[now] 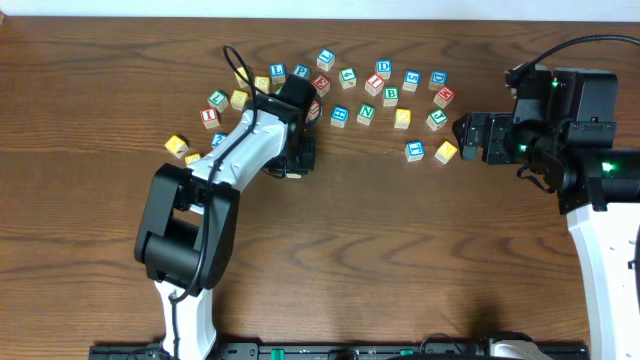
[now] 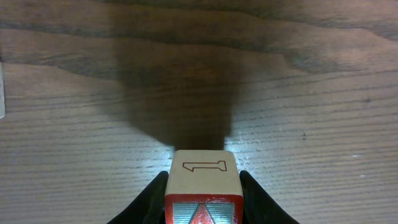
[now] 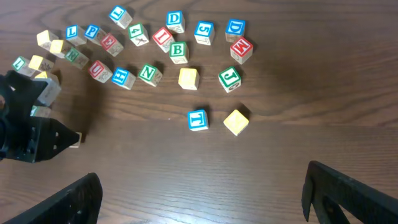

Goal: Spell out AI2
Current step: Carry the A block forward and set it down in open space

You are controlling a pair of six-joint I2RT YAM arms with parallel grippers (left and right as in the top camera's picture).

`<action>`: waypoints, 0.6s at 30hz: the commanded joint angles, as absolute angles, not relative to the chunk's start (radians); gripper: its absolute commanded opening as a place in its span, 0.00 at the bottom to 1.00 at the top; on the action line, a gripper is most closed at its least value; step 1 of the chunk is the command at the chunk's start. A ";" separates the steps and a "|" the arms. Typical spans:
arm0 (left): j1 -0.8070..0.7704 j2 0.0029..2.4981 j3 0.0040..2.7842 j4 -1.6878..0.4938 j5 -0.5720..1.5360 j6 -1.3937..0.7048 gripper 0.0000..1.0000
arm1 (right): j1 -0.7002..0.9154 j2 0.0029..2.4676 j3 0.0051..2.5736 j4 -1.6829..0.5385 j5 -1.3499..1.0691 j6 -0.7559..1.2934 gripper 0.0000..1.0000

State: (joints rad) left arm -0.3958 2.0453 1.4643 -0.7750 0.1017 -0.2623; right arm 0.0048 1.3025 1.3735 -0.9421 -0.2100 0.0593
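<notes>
Near the left end of the block arc, the left tool (image 2: pixel 203 186) is clamped on one block (image 2: pixel 200 167), with a dark finger pressed flat on each side face. The block's uncovered side face shows an outlined 1. The face toward the camera is red-framed with a red peak, possibly an A, but the frame cuts it off. The overhead view hides the block under the arm, so I cannot tell whether it is lifted or resting on the tabletop (image 1: pixel 330 270).

The right tool (image 3: pixel 200 174) is spread wide and holding nothing. It hovers well apart from the other arm, near a blue block (image 3: pixel 198 119) and a yellow block (image 3: pixel 236 122). The loose blocks (image 1: pixel 348 78) lie scattered at the far side, among them a red I block (image 3: pixel 163 37).

Handling, as a judgement: the block is a small wooden cube, light, stiff and not fragile. Its painted faces look smooth, so it could slip or twist if pinched off-centre. The best hold is square across two opposite flat faces at mid-height, leaving the wanted letter face clear. No letter of the word is laid out yet.
</notes>
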 commanded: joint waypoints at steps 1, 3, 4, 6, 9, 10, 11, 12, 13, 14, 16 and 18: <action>-0.394 2.054 1.459 -0.768 0.096 -0.268 0.31 | 0.007 1.309 1.393 -0.943 -0.217 0.051 0.99; -0.394 2.054 1.459 -0.763 0.096 -0.268 0.31 | 0.007 1.309 1.393 -0.942 -0.217 0.051 0.99; -0.394 2.054 1.459 -0.758 0.096 -0.267 0.31 | 0.007 1.309 1.393 -0.942 -0.217 0.051 0.99; -0.394 2.060 1.459 -0.741 0.092 -0.263 0.31 | 0.007 1.309 1.393 -0.942 -0.217 0.051 0.99; -0.394 2.079 1.459 -0.724 0.093 -0.264 0.31 | 0.007 1.309 1.393 -0.943 -0.217 0.051 0.99; -0.394 2.084 1.459 -0.723 0.093 -0.264 0.31 | 0.007 1.309 1.393 -0.943 -0.217 0.051 0.99; -0.394 2.088 1.459 -0.723 0.093 -0.264 0.31 | 0.007 1.309 1.392 -0.945 -0.217 0.051 0.99; -0.394 2.088 1.459 -0.723 0.093 -0.264 0.31 | 0.007 1.309 1.392 -0.947 -0.217 0.051 0.99; -0.394 2.088 1.459 -0.723 0.093 -0.263 0.31 | 0.007 1.309 1.392 -0.948 -0.217 0.051 0.99; -0.394 2.088 1.459 -0.722 0.093 -0.263 0.31 | 0.007 1.309 1.392 -0.948 -0.217 0.051 0.99; -0.394 2.088 1.459 -0.721 0.093 -0.263 0.31 | 0.007 1.309 1.392 -0.950 -0.217 0.051 0.99; -0.394 2.088 1.459 -0.721 0.093 -0.263 0.33 | 0.007 1.309 1.392 -0.950 -0.217 0.051 0.99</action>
State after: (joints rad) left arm -0.3958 2.0754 1.4643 -0.7216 0.1017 -0.2623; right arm 0.0048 1.3025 1.3735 -0.9478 -0.2100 0.0593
